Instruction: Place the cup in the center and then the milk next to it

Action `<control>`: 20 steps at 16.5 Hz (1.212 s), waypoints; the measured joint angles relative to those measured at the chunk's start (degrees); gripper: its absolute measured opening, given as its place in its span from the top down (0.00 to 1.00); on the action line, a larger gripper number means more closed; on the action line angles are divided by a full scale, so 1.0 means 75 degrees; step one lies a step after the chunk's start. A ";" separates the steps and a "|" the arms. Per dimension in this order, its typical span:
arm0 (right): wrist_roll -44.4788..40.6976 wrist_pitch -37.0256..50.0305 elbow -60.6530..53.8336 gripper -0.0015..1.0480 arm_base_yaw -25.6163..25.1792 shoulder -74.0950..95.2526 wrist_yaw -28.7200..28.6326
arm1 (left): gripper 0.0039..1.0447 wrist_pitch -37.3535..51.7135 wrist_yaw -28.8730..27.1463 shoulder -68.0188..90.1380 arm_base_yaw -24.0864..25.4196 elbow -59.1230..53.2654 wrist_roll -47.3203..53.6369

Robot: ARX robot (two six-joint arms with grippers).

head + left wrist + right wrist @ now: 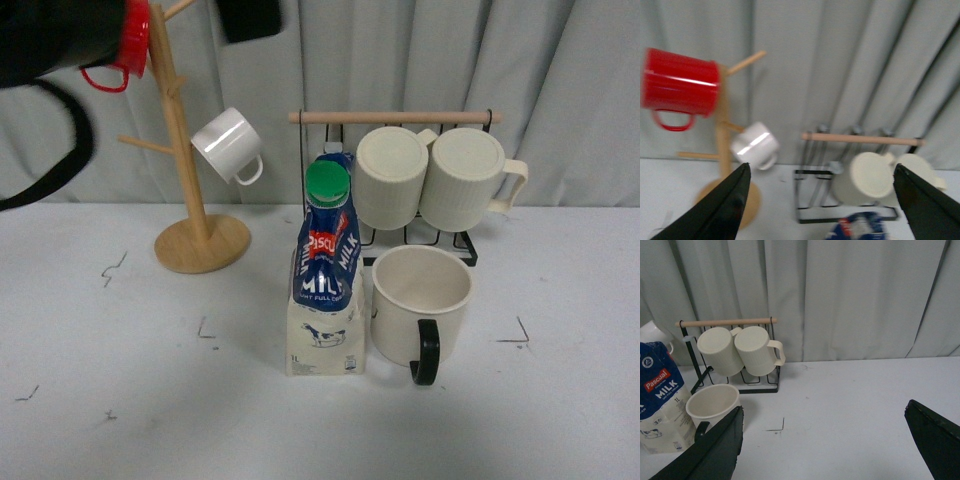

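Note:
The cup (pixel 420 305), a wide cream mug with a black handle turned toward the front, stands upright on the white table (pixel 560 420) near its middle. The milk (pixel 325 280), a blue and white carton with a green cap, stands upright just left of the cup, close to or touching it. Both show in the right wrist view, the cup (pixel 712 402) and the milk (pixel 660 395). My left gripper (pixel 821 167) is open and empty, held high to the left of the milk. My right gripper (pixel 824 410) is open and empty above the table, right of the cup.
A black wire rack with a wooden bar (pixel 400 117) holds two ribbed cream mugs (pixel 392 175) right behind the cup and milk. A wooden mug tree (pixel 200 240) at the back left carries a small white mug (pixel 228 145) and a red mug (pixel 680 87). A grey curtain hangs behind.

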 joint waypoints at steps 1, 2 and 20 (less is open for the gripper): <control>0.0000 -0.0003 0.0000 0.06 -0.0003 0.0000 0.0006 | 0.28 0.0312 0.0128 -0.0373 0.0414 -0.0647 0.0425; 0.0000 -0.0003 0.0000 0.06 0.0000 0.0000 0.0006 | 0.35 0.0332 0.0347 -0.0758 0.0807 -0.1107 0.0629; 0.0000 -0.0003 0.0000 0.06 0.0000 0.0000 0.0003 | 0.99 -0.0685 0.2993 -0.5455 0.3596 -0.4622 0.1125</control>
